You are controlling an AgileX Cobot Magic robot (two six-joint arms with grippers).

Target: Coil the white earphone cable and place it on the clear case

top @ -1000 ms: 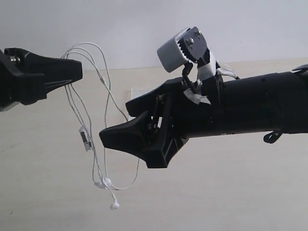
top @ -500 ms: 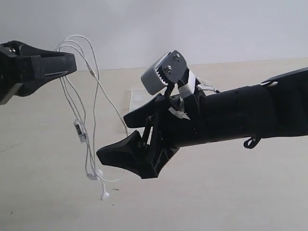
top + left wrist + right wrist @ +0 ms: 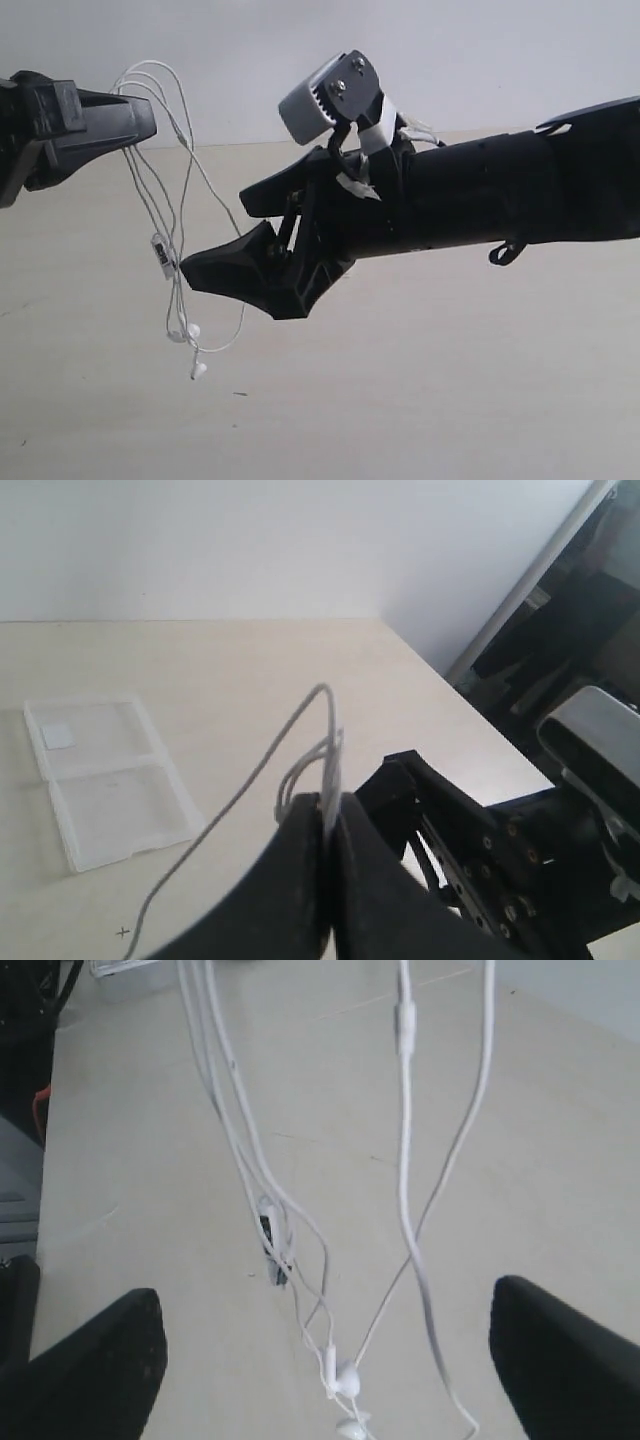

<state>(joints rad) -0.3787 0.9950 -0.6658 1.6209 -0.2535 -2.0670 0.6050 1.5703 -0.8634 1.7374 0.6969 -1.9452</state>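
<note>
One white earphone cable [image 3: 404,1110] hangs toward 6 o'clock from the left gripper [image 3: 145,120], whose jaws are clenched on it. Its two earbuds [image 3: 193,331] and one remote [image 3: 160,255] dangle above the worktop [image 3: 420,400]. At the cable's 3 o'clock, the right gripper [image 3: 215,240] has its jaws released and gaping. One clear case [image 3: 105,780] lies flat on the worktop.

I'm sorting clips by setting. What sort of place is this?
Likely a robotics lab or test room: a plain beige table, a bare white wall behind it, and black robot arms reaching over the tabletop.
</note>
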